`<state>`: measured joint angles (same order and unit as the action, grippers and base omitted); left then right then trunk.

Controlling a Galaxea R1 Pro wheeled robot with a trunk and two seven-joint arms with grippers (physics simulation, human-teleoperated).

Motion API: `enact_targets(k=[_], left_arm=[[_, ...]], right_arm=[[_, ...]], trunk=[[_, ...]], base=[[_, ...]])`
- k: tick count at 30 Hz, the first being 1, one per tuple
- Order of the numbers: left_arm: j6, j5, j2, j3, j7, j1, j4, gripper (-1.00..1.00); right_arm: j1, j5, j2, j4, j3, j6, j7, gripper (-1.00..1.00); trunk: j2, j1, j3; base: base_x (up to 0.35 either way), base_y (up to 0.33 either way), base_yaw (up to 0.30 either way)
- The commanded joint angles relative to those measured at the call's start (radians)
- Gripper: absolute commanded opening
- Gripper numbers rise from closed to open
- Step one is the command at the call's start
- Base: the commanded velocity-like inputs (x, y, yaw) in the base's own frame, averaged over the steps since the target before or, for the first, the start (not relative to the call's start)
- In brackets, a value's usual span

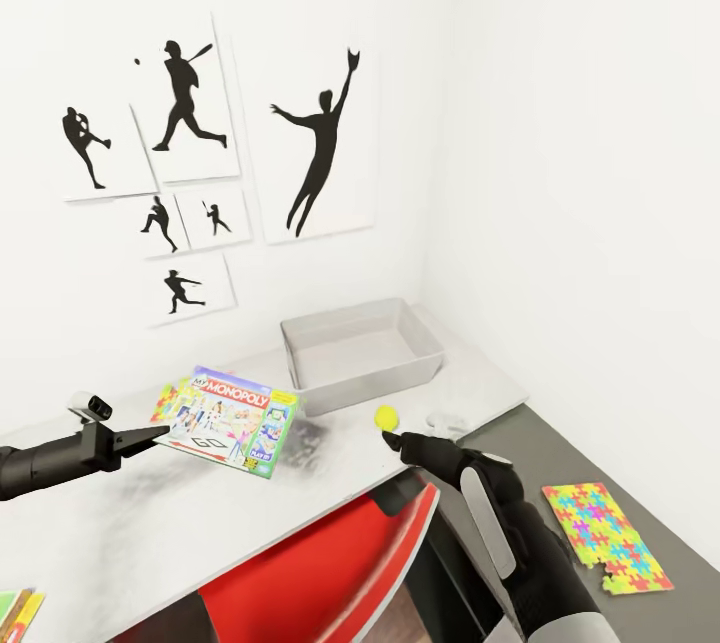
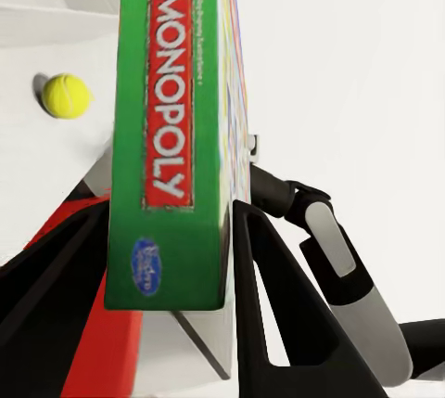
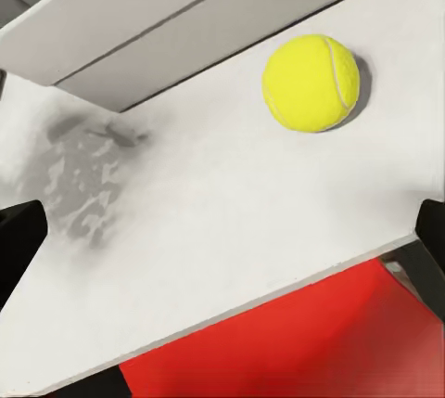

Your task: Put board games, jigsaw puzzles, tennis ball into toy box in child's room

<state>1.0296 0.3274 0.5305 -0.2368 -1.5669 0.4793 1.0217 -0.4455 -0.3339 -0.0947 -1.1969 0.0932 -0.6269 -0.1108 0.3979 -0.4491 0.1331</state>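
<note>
My left gripper [image 1: 152,437] is shut on one edge of a green-edged Monopoly board game [image 1: 226,420], holding it level above the pale table [image 1: 150,523]. The left wrist view shows that box [image 2: 167,138] clamped between the fingers [image 2: 273,314]. The light-grey toy box [image 1: 372,385] stands in the table's far corner; its visible inside looks empty. A yellow tennis ball [image 1: 386,416] lies just in front of it. My right gripper [image 1: 395,441] hovers just short of the ball [image 3: 311,83], fingers wide open. One jigsaw puzzle [image 1: 606,537] lies on the lower dark grey cabinet top.
A red chair [image 1: 320,563] is tucked under the table's near edge. White walls meet in a corner behind the toy box, with black silhouette posters [image 1: 190,163] on the left wall. A colourful flat item [image 1: 15,613] shows at the lower left corner.
</note>
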Motion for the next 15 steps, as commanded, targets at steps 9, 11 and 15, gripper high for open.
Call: enact_targets(k=[9, 11, 15], left_arm=[[0.01, 0.0, 0.0, 0.0, -0.004, 0.001, 0.0, -1.0], [0.01, 0.0, 0.0, 0.0, -0.004, 0.001, 0.0, -1.0], [0.01, 0.001, 0.0, -0.001, -0.004, 0.001, 0.0, -1.0]], right_arm=[[0.0, 0.001, 0.0, -0.001, -0.001, -0.004, -0.003, 1.0], [-0.001, 0.001, 0.0, -0.001, -0.001, -0.004, -0.003, 1.0], [-0.001, 0.001, 0.0, -0.001, -0.001, -0.004, -0.003, 1.0]], trunk=[[0.002, -0.001, 0.002], [0.002, -0.001, 0.002], [0.002, -0.001, 0.002]], base=[[0.082, 0.02, 0.274], [0.177, 0.001, 0.171], [0.179, 0.0, 0.056]])
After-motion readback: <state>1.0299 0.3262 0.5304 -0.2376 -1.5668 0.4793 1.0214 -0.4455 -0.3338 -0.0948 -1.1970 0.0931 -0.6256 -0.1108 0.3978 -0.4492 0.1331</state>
